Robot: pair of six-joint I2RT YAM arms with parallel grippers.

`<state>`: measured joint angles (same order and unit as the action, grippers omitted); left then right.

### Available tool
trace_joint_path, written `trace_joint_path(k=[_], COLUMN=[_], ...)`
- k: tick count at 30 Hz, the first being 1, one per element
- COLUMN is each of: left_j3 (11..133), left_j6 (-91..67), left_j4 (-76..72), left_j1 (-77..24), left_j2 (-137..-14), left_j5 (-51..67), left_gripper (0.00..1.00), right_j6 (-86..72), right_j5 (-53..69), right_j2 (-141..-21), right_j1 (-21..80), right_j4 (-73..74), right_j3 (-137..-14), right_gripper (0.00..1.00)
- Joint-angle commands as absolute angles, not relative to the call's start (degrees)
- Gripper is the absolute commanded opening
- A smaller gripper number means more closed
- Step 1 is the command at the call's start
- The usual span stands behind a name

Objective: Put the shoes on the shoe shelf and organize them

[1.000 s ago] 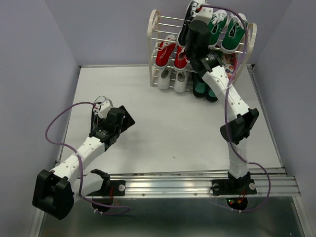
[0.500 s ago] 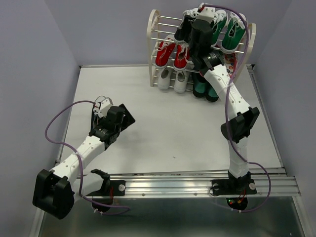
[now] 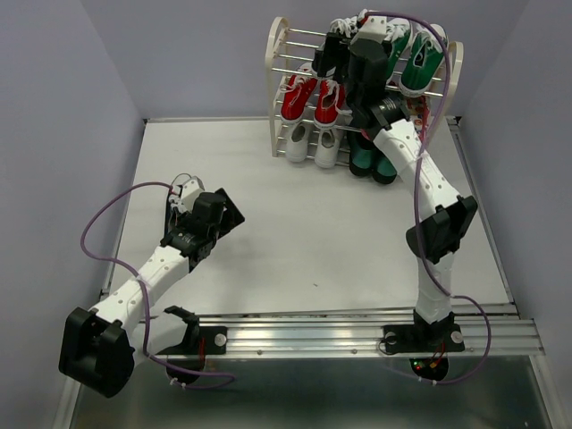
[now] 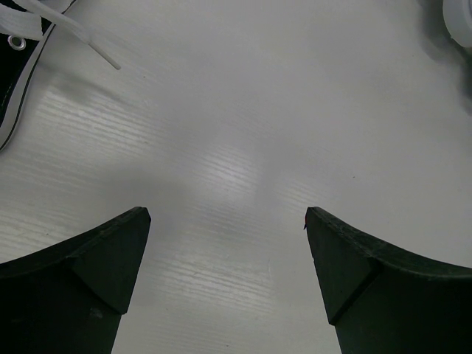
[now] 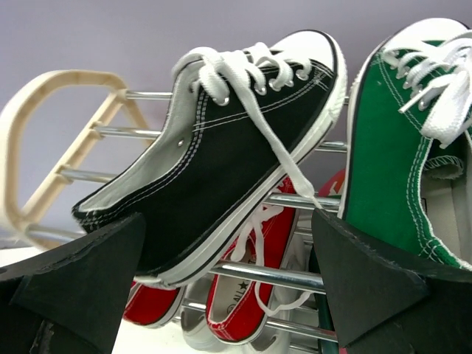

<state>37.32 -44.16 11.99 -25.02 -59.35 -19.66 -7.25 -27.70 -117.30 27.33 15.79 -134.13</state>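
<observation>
Black sneaker (image 5: 221, 147) lies tilted on the top rods of the shelf (image 5: 51, 103), just beside a green sneaker (image 5: 391, 162), above a red pair (image 5: 243, 295). Right gripper (image 5: 227, 217) is released, fingers wide either side of it. Left gripper (image 4: 227, 214) gapes over the table (image 4: 243, 110), near a second black sneaker (image 4: 11, 74).

The black sneaker (image 5: 221, 147) has white laces, stitching and sole. The green sneaker (image 5: 391, 162) has white laces. The red sneakers (image 3: 295, 96) are white-toed, the white pair (image 3: 299, 143) is plain, and the shoe shelf (image 5: 81, 77) is cream.
</observation>
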Motion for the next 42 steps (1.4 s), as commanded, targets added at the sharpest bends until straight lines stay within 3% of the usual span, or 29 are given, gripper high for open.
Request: trace_joint_path(k=[1, 13, 20, 22, 26, 42], left_j3=[39.55, 37.97, 37.44, 37.18, 36.57, 35.51], left_j6=[-43.51, -42.36, -42.36, -42.36, -42.63, -43.15], left_j4=[11.78, 9.67, 9.05, 8.79, 8.61, 8.53], left_j1=[-24.70, -24.70, -24.70, -24.61, -24.61, -24.70], left_j2=[-57.75, -56.60, -55.46, -54.94, -53.88, -51.68], left_j5=[-20.39, -18.37, -17.67, -17.49, -17.31, -17.58], left_gripper=[0.99, 0.99, 0.99, 0.99, 0.99, 0.99], right_j6=[-5.37, 1.40, 5.80, 5.80, 7.47, 9.14], right_j5=[-19.52, -17.05, -29.69, -39.76, -47.53, -54.05], right_j2=[-111.72, -109.16, -114.51, -115.83, -116.72, -121.38], right_j1=[27.60, 29.53, 33.74, 34.36, 34.37, 34.37], right_j4=[11.52, 9.67, 9.23, 6.87, 0.01, -3.16], right_j3=[-131.05, -129.03, -132.88, -133.51, -131.14, -132.37], right_gripper=[1.00, 1.00, 1.00, 1.00, 1.00, 1.00])
